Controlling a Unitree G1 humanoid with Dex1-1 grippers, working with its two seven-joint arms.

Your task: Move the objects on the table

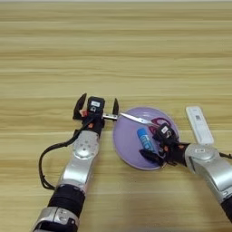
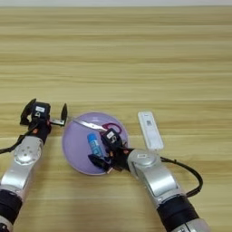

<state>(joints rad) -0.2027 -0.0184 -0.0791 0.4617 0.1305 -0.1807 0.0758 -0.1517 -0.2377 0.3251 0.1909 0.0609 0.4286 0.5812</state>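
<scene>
Table (image 1: 116, 45) fills the view, a wide light wooden top with lengthwise grain. A round lilac plate (image 1: 129, 149) lies at about 5 o'clock from the view centre. The scissors (image 1: 136, 119) lie across the plate's 12 o'clock edge: blades point toward 9 o'clock, and the dark purple-red handles rest on the plate at about 1 o'clock. The glue stick (image 1: 145, 138), blue with a white label, lies flat near the plate's centre. The red block cannot be made out. A white remote (image 1: 199, 124) lies on the wood at 3 o'clock of the plate, apart from it. Left gripper (image 1: 99, 108) sits at the plate's 9–10 o'clock side, fingers spread wide and pointing toward 12 o'clock; the scissor tip lies at its right finger (image 1: 115, 107). Right gripper (image 1: 156, 145) is over the plate's 4 o'clock part, fingers apart, just beside the glue stick, pinching nothing visible.
</scene>
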